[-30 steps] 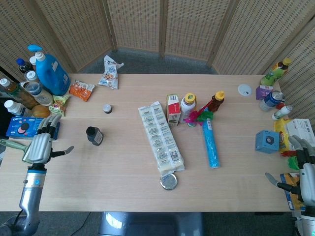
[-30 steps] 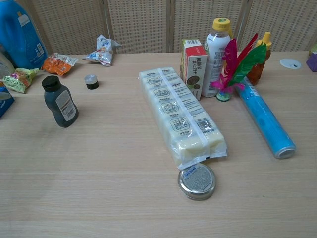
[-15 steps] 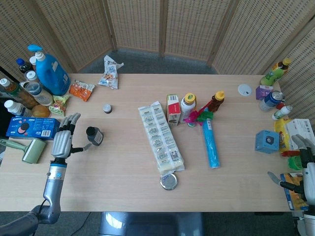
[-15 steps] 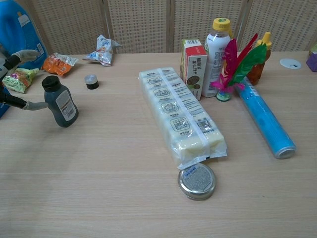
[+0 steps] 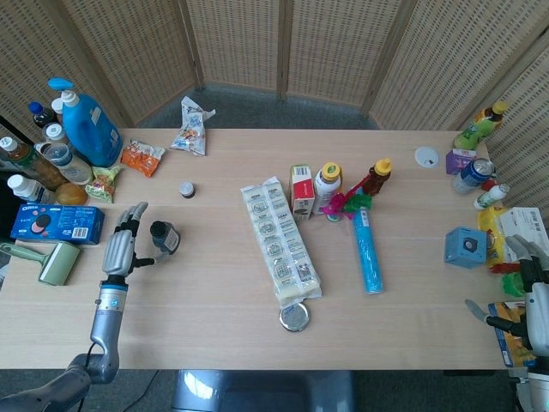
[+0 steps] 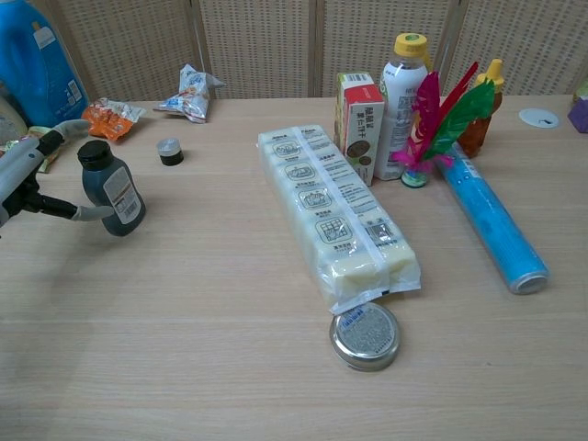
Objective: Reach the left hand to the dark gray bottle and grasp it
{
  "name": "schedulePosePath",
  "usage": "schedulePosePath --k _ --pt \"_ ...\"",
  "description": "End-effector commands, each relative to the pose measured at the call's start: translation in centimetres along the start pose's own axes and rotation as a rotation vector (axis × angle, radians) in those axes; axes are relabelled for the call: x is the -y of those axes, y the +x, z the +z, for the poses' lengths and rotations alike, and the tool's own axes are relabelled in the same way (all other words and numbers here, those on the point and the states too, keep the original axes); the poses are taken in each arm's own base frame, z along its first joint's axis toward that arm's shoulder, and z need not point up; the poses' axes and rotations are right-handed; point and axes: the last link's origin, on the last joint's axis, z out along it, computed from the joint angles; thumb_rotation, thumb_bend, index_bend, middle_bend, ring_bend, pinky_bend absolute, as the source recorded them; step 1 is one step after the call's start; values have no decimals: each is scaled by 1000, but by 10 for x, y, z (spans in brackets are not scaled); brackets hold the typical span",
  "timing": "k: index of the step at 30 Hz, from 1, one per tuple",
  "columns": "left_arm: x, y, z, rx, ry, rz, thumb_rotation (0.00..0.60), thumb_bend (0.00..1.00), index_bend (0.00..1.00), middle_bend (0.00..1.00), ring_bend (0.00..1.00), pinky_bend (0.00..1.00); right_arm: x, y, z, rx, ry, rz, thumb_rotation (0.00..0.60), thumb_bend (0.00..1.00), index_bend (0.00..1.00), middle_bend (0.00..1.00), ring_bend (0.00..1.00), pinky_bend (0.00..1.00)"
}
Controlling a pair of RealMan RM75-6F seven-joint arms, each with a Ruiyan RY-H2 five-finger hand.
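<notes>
Two hands: one over the left part of the table [image 5: 214, 309], one at the right edge.
Left hand [image 5: 120, 249]: spread, fingers apart, holding nothing; palm turned toward the dark gray bottle; thumb reaches under the bottle's near side, in the chest view its tip lies at the bottle's lower body, contact not certain [image 6: 23, 179].
Dark gray bottle [image 5: 164, 237]: upright on the left part of the table, black cap on, pale label on its side [image 6: 111, 190]; just beside the left hand's fingers.
Right hand [image 5: 533, 296]: at the far right table edge, fingers apart, nothing in it; seen only in the head view.
Small capped jar [image 5: 186, 190]: behind the bottle, apart from it [image 6: 168, 151].
Long wrapped pack [image 5: 280, 246]: lies lengthwise mid-table [image 6: 336, 213].
Round tin lid [image 5: 294, 318]: at the pack's near end, just beside it [image 6: 365, 335].
Blue tube [image 5: 367, 251]: lies right of the pack [image 6: 494, 223].
Red carton [image 5: 302, 190]: upright, beside a white bottle with a yellow cap [image 5: 326, 187].
Blue detergent jug [image 5: 88, 125]: upright at the far left corner among other bottles.
Lint roller [image 5: 55, 262]: left of the left hand, at the table edge.
</notes>
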Motion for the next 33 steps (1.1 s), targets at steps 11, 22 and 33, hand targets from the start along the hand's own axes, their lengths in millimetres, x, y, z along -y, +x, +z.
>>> schedulePosePath --k 11,22,33 --pt "-17 -16 15 9 -21 18 600 0 359 72 93 256 -1 2 0 0 -1 13 600 0 0 0 0 0" --pt "-28 -13 18 -65 -40 34 600 0 840 705 679 644 -2 5 0 -3 -4 26 600 0 0 0 0 0" --pt "-56 29 22 -183 -157 21 600 0 843 703 679 644 -1 6 -2 -4 1 30 600 0 0 0 0 0"
